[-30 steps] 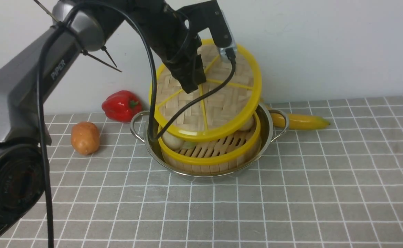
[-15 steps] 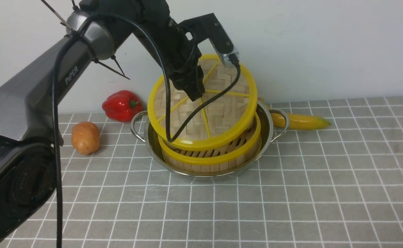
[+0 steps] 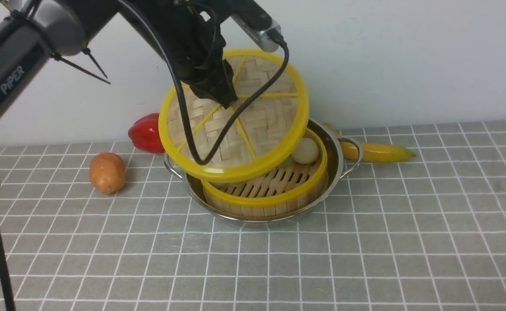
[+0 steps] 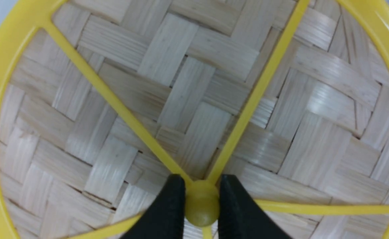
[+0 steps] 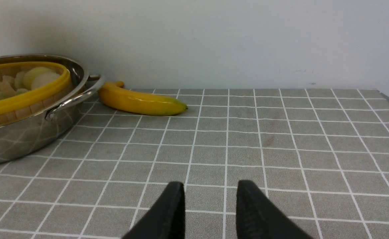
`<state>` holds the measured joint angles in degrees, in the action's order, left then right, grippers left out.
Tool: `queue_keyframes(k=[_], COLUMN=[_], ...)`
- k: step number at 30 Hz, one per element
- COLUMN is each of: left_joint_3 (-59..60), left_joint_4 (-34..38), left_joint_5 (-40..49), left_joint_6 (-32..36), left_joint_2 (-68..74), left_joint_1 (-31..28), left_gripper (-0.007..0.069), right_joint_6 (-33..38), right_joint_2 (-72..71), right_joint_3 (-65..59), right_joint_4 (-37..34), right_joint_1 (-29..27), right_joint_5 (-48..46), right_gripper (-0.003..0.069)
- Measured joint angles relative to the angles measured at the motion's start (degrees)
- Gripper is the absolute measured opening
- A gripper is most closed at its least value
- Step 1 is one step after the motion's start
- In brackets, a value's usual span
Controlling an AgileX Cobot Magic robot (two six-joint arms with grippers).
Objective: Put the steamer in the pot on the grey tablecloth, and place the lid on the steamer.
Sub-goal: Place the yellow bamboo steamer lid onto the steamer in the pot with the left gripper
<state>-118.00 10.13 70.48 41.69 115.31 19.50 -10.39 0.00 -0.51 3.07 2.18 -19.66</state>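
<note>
Lidding step: left tool (image 4: 201, 182) pinches hub (image 4: 202, 210) of tilted lid (image 3: 253, 129) over steamer (image 3: 270, 199) in pot (image 3: 253, 219); next level, centre, lower. Right tool (image 5: 210, 186) spread, empty.

You have: lid (image 3: 270, 125) woven bamboo, matt, with glossy yellow plastic rim; pot (image 3: 335, 160) mirror-polished steel; tablecloth (image 3: 365, 242) matt grey cloth.

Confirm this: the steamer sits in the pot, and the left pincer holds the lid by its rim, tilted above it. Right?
Not quite. The left pincer grips the lid by its central hub, not its rim; the left wrist view shows it closed on that hub. The steamer does sit in the pot, with the lid tilted above it.
</note>
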Motion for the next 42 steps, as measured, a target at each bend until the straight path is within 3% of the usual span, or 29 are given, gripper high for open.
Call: queue_keyframes(k=[28, 42], left_joint_3=[0.62, 0.62], left_joint_4=[6.27, 3.84], left_joint_5=[-4.84, -6.51], left_joint_6=[11.67, 11.39], left_joint_2=[7.75, 9.53], left_joint_1=[0.06, 0.06], left_gripper=[0.0116, 0.0116], right_joint_6=[0.0, 0.0], right_joint_2=[0.0, 0.0], right_joint_3=[0.0, 0.0], right_joint_4=[0.0, 0.0], right_joint_1=[0.0, 0.0], right_joint_5=[0.0, 0.0], right_gripper=[0.0243, 0.0243])
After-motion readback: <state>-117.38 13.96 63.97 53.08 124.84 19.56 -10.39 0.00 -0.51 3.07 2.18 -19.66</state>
